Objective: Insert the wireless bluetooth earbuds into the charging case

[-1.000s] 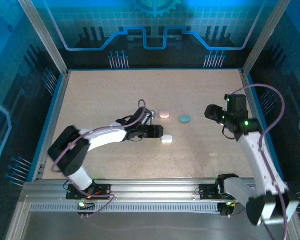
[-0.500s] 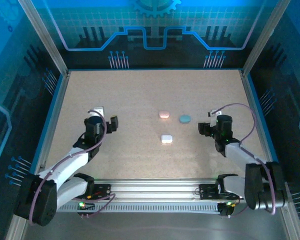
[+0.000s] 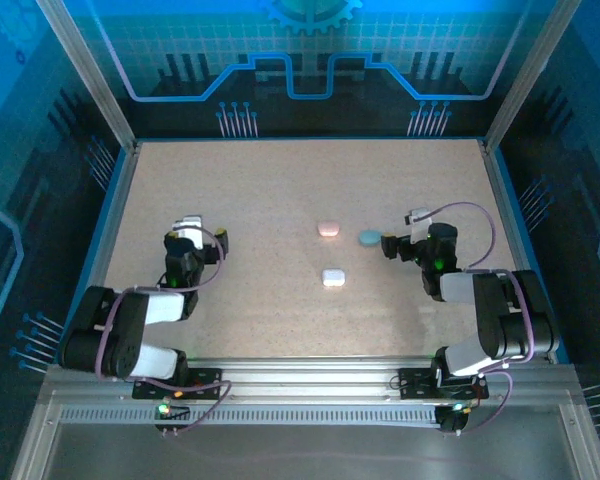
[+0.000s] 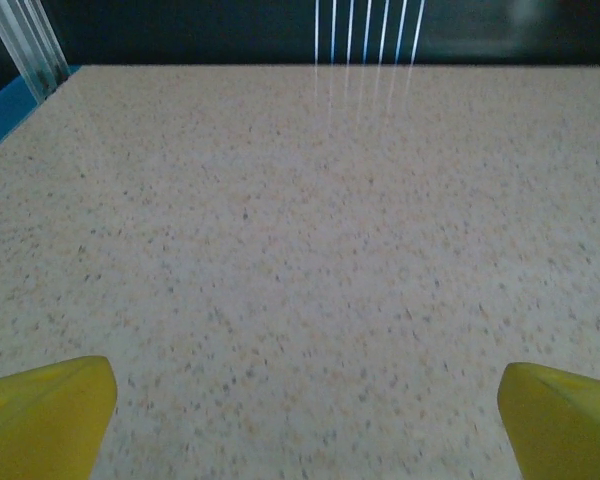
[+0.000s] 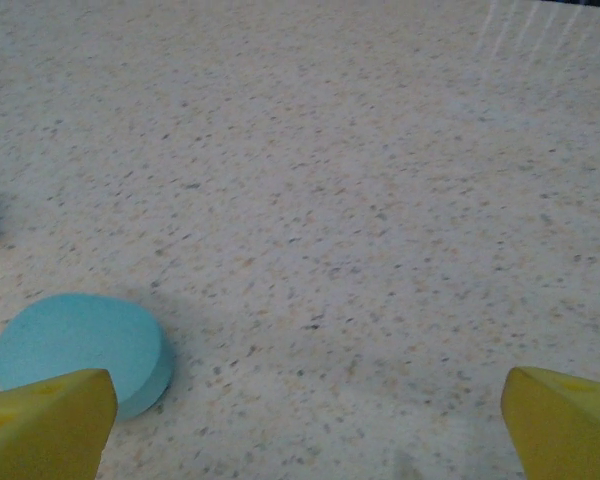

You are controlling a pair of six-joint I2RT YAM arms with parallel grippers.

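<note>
Teal case (image 5: 80,348) on tabletop (image 5: 380,200), just ahead of right claw (image 5: 307,400), off toward its left fingertip; left claw (image 4: 305,385) well apart. Both claws spread, empty. Earbuds too small to locate.

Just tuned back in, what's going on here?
Nothing is being handled. The left gripper and right gripper both stand open and empty, their arms folded low near the front edge. A pink case, a teal case and a white case lie apart on the table; the teal one sits just ahead of the right gripper.
</note>
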